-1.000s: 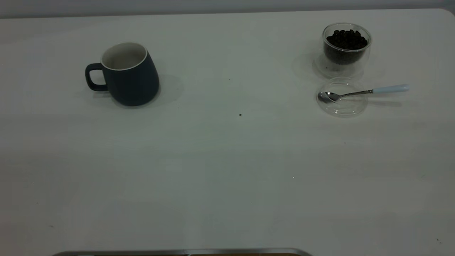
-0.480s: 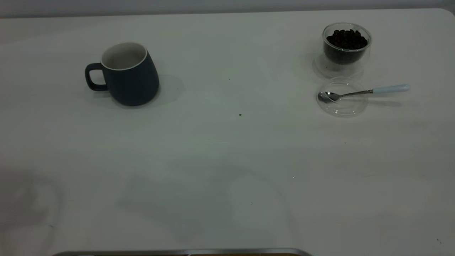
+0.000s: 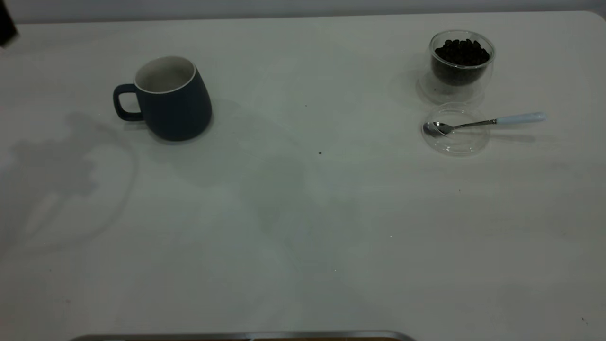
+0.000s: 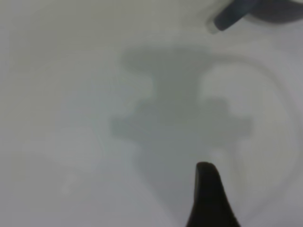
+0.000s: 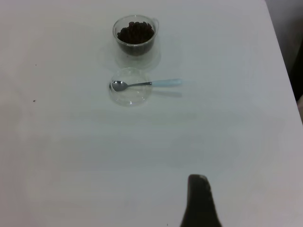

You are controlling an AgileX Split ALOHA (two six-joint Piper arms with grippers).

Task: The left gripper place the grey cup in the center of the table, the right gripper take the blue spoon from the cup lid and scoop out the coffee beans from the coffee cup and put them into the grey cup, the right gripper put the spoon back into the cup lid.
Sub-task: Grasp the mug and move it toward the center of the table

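White bench (image 3: 303,227) is carrying everything. At its left, the grey cup (image 3: 171,102) is standing upright, handle pointing left. The left gripper (image 4: 208,198) is hovering near that handle; whether it is open or closed I cannot tell. At the right, the coffee cup (image 3: 461,64) is holding coffee beans (image 3: 461,52); just before it the blue spoon (image 3: 487,122) is lying with its bowl in the cup lid (image 3: 455,142). The right gripper (image 5: 201,203) is hanging well apart, state unclear.

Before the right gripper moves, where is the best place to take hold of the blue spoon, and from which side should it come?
Probably the pale handle of the blue spoon, taken from above. The bowl lies inside the cup lid, while the handle juts out past its rim over the bare table, on the side away from the grey cup. Closing across the handle's narrow width keeps the fingers clear of the lid and the coffee cup behind it.
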